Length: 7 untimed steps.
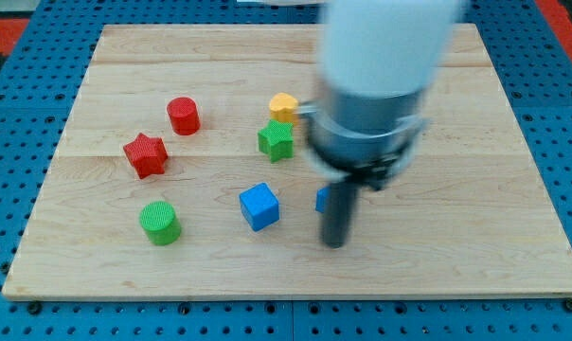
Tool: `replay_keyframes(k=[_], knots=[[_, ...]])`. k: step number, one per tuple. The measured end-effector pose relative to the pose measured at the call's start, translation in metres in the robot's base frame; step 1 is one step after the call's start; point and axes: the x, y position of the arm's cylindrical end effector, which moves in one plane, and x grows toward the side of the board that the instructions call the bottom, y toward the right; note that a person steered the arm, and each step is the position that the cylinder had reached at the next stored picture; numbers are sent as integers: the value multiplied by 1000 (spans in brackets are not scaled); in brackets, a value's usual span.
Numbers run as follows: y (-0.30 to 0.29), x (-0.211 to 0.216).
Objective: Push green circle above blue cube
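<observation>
The green circle [160, 223] is a short green cylinder at the board's lower left. The blue cube [259, 206] sits to its right, near the board's middle. My tip [335, 243] is at the end of the dark rod, to the right of the blue cube and slightly lower in the view, about 80 pixels from it and far from the green circle. It touches neither of them. The arm's grey and white body hides the board above the rod.
A red cylinder [183, 116] and a red star [146, 155] lie at the upper left. A yellow block [283, 105] and a green star [277, 140] sit above the blue cube. Another blue block [320, 199] peeks out beside the rod.
</observation>
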Motion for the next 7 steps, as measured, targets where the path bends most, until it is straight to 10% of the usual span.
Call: replay_keyframes(k=[4,7], knots=[[-203,-12],[-124,-70]])
